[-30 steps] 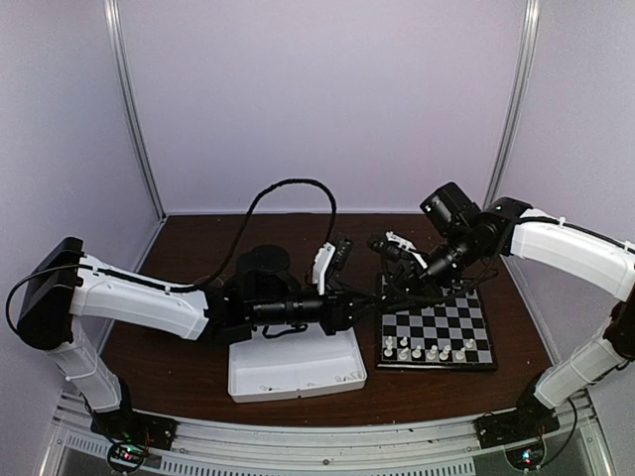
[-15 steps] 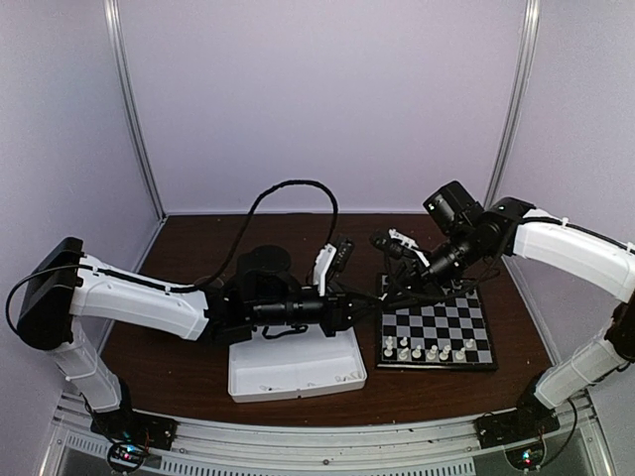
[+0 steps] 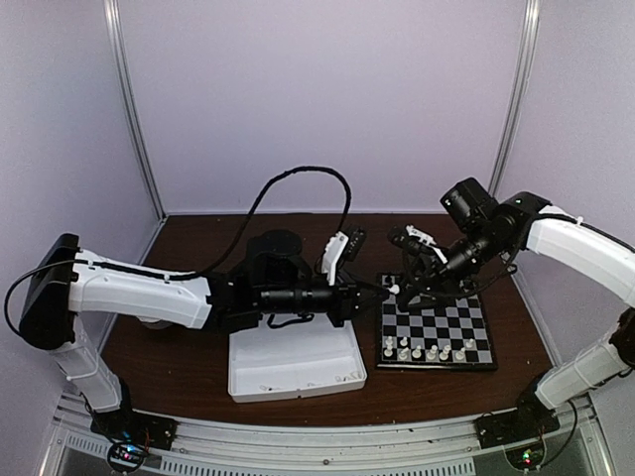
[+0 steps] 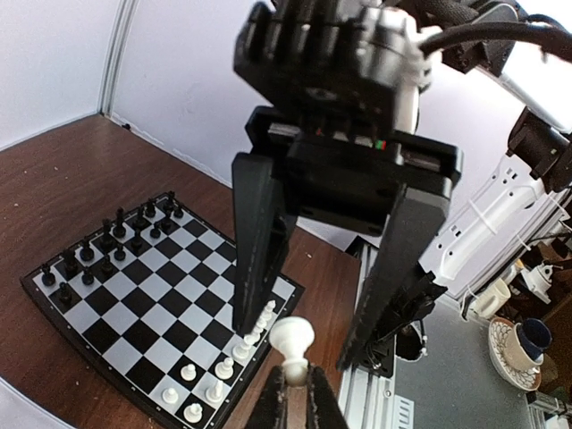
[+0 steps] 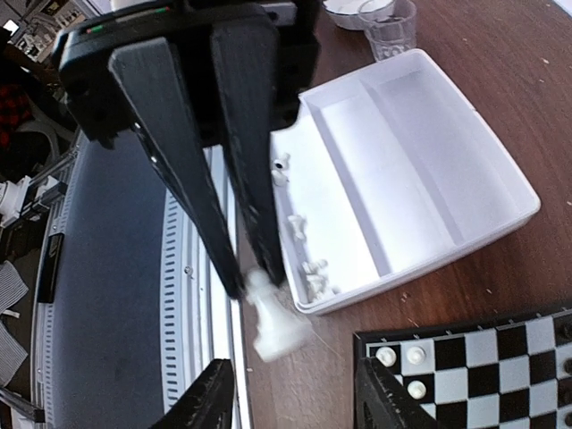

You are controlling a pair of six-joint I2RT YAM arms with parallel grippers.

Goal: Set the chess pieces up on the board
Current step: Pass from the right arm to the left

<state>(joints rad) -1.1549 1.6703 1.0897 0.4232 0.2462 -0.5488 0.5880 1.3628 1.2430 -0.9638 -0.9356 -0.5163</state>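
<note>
From above, the left gripper (image 3: 382,289) reaches across the brown surface (image 3: 198,248) and meets the right gripper (image 3: 405,290) near the far left corner of the board (image 3: 437,332). A white chess piece (image 3: 394,289) shows between them, and the white tray (image 3: 296,372) lies just left of the board. In the left wrist view, the left gripper is closed tight on the narrow top of the white chess piece (image 4: 290,338), holding it sideways in the air. The right gripper's black fingers (image 4: 259,241) stand well apart on either side of it, touching nothing. Below, the board (image 4: 152,295) carries black chess pieces (image 4: 107,241) on its far rows and white chess pieces (image 4: 214,380) along one edge. In the right wrist view, the right gripper (image 5: 293,371) is open and empty. The left gripper's long fingers (image 5: 250,161) pinch the white chess piece (image 5: 273,323) near the tray (image 5: 420,170), which holds a few small white chess pieces (image 5: 308,273).
</note>
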